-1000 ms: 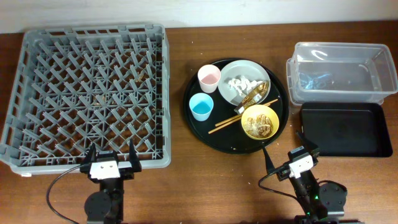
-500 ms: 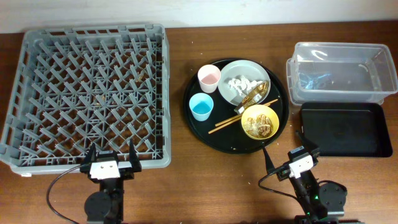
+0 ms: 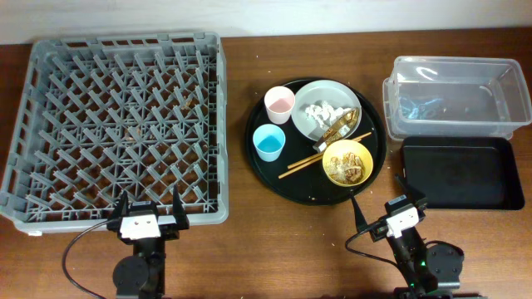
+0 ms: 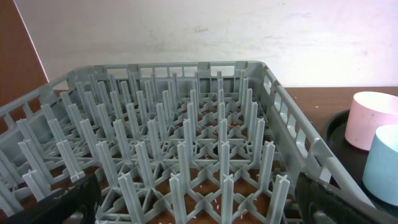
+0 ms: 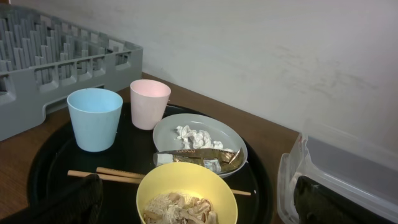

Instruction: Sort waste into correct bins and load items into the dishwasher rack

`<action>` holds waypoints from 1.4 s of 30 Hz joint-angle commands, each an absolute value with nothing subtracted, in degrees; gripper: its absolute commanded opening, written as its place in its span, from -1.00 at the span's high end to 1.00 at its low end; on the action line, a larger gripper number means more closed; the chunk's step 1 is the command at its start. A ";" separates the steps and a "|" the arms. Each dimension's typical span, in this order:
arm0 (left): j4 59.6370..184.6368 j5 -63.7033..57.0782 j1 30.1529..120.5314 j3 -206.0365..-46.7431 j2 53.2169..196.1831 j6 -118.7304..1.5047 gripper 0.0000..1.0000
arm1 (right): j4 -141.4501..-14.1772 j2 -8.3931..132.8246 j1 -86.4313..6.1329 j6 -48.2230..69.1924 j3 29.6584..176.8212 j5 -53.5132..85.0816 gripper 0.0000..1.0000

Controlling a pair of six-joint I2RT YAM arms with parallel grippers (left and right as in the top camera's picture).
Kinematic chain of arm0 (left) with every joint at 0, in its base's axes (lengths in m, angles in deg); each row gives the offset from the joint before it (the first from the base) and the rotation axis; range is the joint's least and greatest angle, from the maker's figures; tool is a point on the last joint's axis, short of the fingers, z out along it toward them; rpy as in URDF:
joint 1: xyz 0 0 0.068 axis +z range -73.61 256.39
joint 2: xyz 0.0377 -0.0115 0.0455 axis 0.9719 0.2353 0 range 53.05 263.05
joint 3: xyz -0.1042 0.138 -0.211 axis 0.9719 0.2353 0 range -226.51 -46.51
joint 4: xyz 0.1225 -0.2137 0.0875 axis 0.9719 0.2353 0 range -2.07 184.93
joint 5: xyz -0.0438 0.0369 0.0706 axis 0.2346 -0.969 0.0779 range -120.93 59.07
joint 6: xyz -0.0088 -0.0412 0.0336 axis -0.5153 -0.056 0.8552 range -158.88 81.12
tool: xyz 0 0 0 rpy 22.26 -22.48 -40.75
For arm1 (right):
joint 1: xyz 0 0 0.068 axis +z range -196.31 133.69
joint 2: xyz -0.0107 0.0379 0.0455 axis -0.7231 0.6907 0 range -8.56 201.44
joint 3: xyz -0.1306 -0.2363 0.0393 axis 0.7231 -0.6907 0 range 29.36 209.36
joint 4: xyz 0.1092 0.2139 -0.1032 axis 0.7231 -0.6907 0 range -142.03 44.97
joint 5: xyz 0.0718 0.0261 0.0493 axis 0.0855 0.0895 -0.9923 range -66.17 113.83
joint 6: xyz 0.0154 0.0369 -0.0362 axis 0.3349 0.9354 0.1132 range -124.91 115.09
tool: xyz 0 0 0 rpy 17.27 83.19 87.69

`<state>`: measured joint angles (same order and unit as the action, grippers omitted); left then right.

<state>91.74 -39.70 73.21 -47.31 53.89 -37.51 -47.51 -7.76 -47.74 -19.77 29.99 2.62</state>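
Yellow bowl [image 3: 347,163] just ahead of right gripper [image 3: 378,195], fingers spread wide and empty; left gripper [image 3: 150,203] far off, spread too.

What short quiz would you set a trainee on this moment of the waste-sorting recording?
1. True or false: the large square grey plastic dishwasher rack holds no dishes yet.
2. What lies on the round grey plate? A) crumpled white tissue and a gold-brown foil wrapper; B) a small light-blue cup; C) nothing.
3. Fill in: the beige crumbly food scraps sit in the ____ bowl.

Key: 1 true; 2 A; 3 yellow.
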 commanded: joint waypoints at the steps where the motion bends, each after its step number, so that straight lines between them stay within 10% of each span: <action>1: 91.74 -39.27 73.56 -47.01 53.41 -36.64 -0.99 | -47.77 -8.20 -47.44 -19.48 29.68 2.70 -0.97; 26: 99.66 -29.93 73.56 -69.43 67.31 -36.66 -0.99 | -52.06 -4.50 -47.44 -10.02 50.97 -1.03 -0.97; 36: 144.94 -25.76 73.56 -131.15 116.21 -36.66 -0.98 | -94.92 43.45 -47.44 -10.41 107.99 -1.23 -0.97; 42: 149.60 -25.76 73.56 -139.83 131.07 -36.66 -0.99 | -99.75 70.49 -47.44 -9.93 123.29 -6.30 -0.97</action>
<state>149.23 -26.57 73.21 -139.00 127.44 -37.31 -99.99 64.72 -47.70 -10.76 122.29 -3.13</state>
